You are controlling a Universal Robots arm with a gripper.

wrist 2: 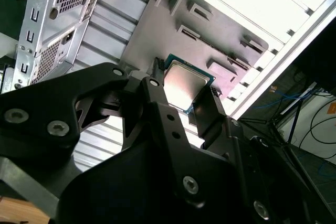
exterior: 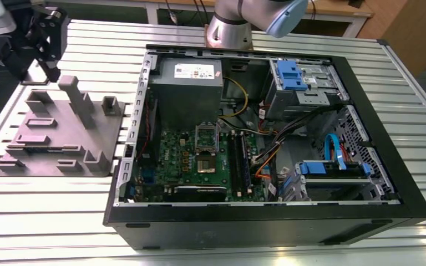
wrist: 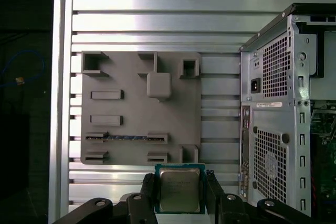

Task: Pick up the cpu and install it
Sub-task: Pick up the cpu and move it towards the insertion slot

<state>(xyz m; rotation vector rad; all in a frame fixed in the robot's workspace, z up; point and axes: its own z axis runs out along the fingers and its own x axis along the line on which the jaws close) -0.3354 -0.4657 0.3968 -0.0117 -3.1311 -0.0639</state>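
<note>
The cpu point(wrist: 178, 191) is a small square chip with a shiny metal top and a thin dark rim. It sits clamped between the two black fingers point(wrist: 148, 196) of my gripper point(wrist: 179, 203), which is shut on it. In the second wrist view the cpu point(wrist 2: 185, 83) shows the same way in the gripper point(wrist 2: 184, 103), held above the edge of the grey fixture plate point(wrist 2: 157, 40). In the exterior view the gripper point(exterior: 48, 55) hangs over the far corner of the fixture plate point(exterior: 57, 138), on that view's left. The socket frame point(exterior: 207, 145) lies on the green motherboard inside the open case.
The open black computer case point(exterior: 390, 183) takes up the middle and right of the slatted metal table point(exterior: 42, 221). Inside are a grey power-supply box point(exterior: 189, 77), blue drive brackets point(exterior: 290, 75) and loose cables point(exterior: 272, 149). The arm's base point(exterior: 232, 25) stands behind the case.
</note>
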